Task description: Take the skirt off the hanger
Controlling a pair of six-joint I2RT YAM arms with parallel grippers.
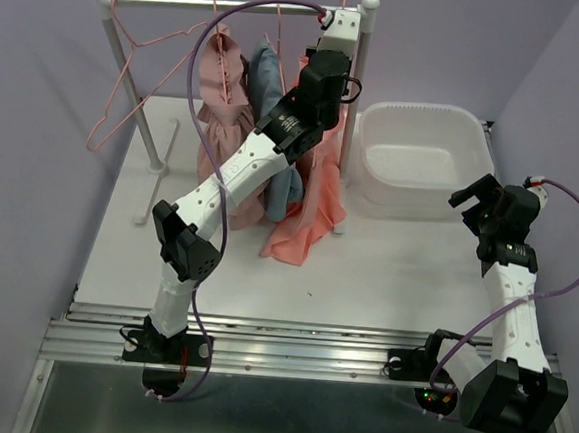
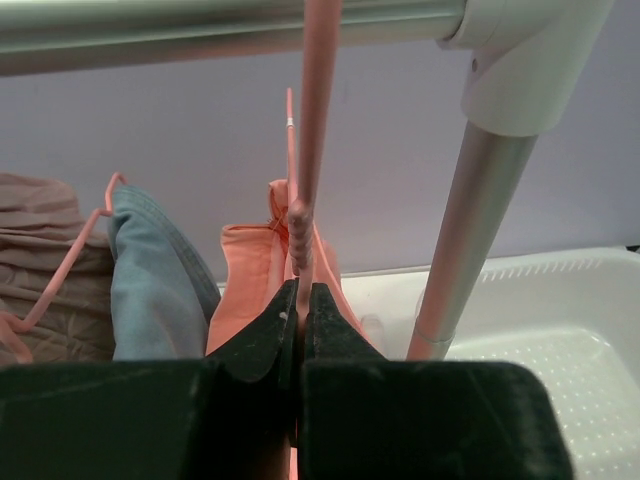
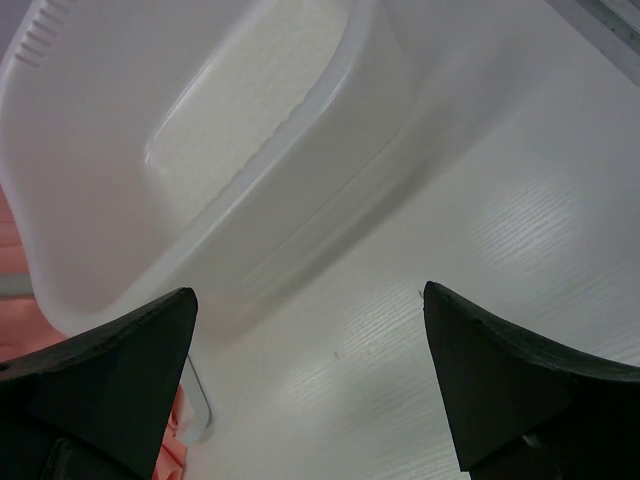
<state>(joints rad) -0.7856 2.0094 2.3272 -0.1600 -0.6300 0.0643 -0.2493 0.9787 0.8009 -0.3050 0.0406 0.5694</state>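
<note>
Limp coral skirt (image 1: 319, 204) on pink hanger (image 2: 314, 110)

Rack (image 1: 226, 5): along the table's (image 1: 385, 274) far edge, from the far-left corner to the middle.
Empty hanger (image 1: 119, 88): on the rail's left end.
Skirt (image 1: 316, 194): rightmost of three garments, beside the right post, hem on the table.
Hanger (image 2: 312, 120): on the rail above the skirt, its neck between the left gripper's (image 2: 300, 295) fingers.
Tub (image 1: 411, 208): far-right corner, right of the post.
Right gripper (image 3: 309, 292): near the right edge, before the tub.
</note>
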